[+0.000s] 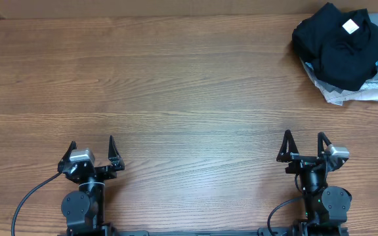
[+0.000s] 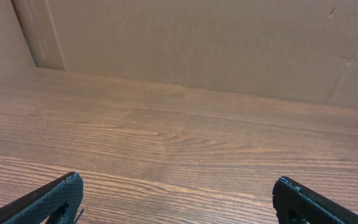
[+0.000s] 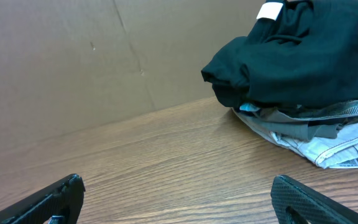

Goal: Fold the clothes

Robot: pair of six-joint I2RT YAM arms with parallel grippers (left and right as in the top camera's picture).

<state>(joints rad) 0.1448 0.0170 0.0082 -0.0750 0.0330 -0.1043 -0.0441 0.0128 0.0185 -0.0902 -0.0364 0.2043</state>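
Black jaws of the left gripper (image 1: pixel 92 142) and right gripper (image 1: pixel 304 135) stand wide apart, empty, touching nothing, well away from the crumpled black T-shirt (image 1: pixel 340 42) far right

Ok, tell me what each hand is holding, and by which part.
Nothing. The left hand and right hand are open; the black T-shirt lies untouched.

Crumpled black T-shirt (image 1: pixel 343 44), white neck label up, heaped on folded clothes at table's far-right corner.
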